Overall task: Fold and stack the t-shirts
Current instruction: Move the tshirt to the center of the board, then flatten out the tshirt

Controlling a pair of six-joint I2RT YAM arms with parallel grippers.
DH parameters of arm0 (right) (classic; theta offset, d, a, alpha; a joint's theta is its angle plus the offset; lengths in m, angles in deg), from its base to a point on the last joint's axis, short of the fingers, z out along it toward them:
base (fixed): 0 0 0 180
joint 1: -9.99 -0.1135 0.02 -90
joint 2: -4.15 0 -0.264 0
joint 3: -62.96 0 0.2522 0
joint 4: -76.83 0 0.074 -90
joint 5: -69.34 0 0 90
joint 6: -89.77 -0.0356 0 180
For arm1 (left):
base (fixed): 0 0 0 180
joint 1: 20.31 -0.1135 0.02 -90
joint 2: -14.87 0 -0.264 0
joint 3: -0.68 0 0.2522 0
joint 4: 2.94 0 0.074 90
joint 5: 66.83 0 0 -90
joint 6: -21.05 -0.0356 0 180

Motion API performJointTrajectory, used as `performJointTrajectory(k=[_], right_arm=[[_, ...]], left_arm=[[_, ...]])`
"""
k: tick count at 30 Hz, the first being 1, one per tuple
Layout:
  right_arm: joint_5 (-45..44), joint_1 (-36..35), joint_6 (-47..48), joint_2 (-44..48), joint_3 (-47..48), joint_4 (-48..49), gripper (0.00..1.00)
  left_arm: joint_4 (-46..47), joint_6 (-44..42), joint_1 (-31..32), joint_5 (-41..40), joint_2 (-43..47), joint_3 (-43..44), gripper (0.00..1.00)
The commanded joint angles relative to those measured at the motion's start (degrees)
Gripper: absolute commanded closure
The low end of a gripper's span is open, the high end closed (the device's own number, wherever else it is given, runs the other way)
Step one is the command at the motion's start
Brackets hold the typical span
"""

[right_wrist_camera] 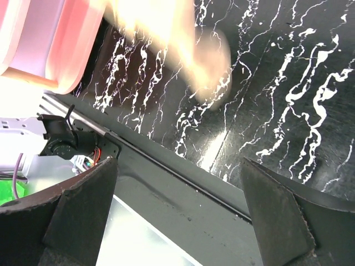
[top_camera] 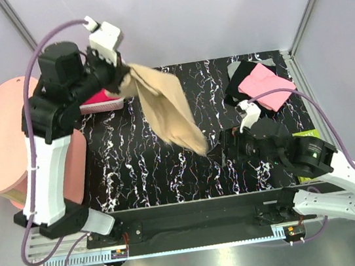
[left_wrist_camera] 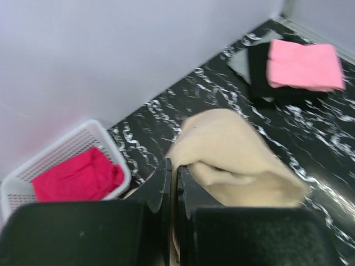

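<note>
My left gripper (top_camera: 125, 81) is raised at the back left and shut on the tan-beige t-shirt (top_camera: 169, 111), which hangs down and droops toward the table's middle. In the left wrist view the jaws (left_wrist_camera: 173, 166) are pinched on the tan cloth (left_wrist_camera: 233, 155). The pink t-shirt (top_camera: 264, 84) lies folded on the black t-shirt (top_camera: 239, 75) at the back right; both show in the left wrist view (left_wrist_camera: 304, 64). The magenta-red t-shirt (top_camera: 98, 98) lies in a white basket (left_wrist_camera: 61, 149). My right gripper (top_camera: 227, 147) is open and empty near the table's front, its jaws wide apart (right_wrist_camera: 178, 160).
A pink rounded stand (top_camera: 0, 144) is at the left beside the left arm. A green flat thing (top_camera: 309, 134) lies by the right arm. Grey walls close the back and sides. A metal rail (top_camera: 196, 219) runs along the table's front edge.
</note>
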Motion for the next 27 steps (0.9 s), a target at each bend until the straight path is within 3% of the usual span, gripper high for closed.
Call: performJointTrajectory(k=[1, 2, 7, 11, 12, 13, 14, 15, 18, 23, 27], right_arm=[[-3.2, -0.55, -0.95, 2.92, 0.77, -2.03, 0.0], [-3.21, -0.55, -0.95, 3.71, 1.04, -2.39, 0.0], [-2.94, -0.55, -1.3, 4.68, 2.27, -3.88, 0.01], [-2.15, -0.55, -1.3, 4.07, 2.27, -4.59, 0.0], [-1.89, -0.64, -1.39, 3.98, 2.18, -4.76, 0.0], [-1.37, -0.55, -1.3, 3.46, 2.01, -4.76, 0.0], [-0.75, -0.55, -1.13, 3.19, 1.66, -4.85, 0.0], [-0.22, -0.55, -1.04, 2.75, 1.39, -4.76, 0.0], [3.46, -0.55, -0.78, -0.14, 0.34, -5.03, 0.0], [7.43, -2.21, -2.09, -7.44, -4.04, -4.42, 0.0], [7.95, -4.06, -3.93, -10.26, -8.35, -1.08, 0.0]], left_arm=[[-4.46, 3.28, 3.35, 2.41, 7.03, -9.98, 1.0], [-4.46, 3.9, 4.14, 4.86, 7.92, -17.93, 1.0], [1.23, 6.54, 8.52, 6.21, 11.52, -40.29, 1.0], [3.19, 6.72, 10.73, 8.47, 10.22, -46.65, 1.0], [3.28, 6.28, 10.91, 9.18, 9.52, -47.71, 0.89], [3.28, 5.84, 11.17, 9.8, 8.21, -48.85, 0.72], [3.45, 5.14, 11.26, 10.07, 7.58, -50.52, 0.35], [3.8, 4.96, 11.09, 9.29, 7.49, -51.49, 0.32], [7.23, 4.26, 8.64, 8.31, 9.06, -54.4, 0.32], [8.11, 2.07, -1.38, 10.42, 11.62, -53.7, 0.34], [5.93, -1.1, -3.41, 10.42, 14.68, -57.03, 0.38]])
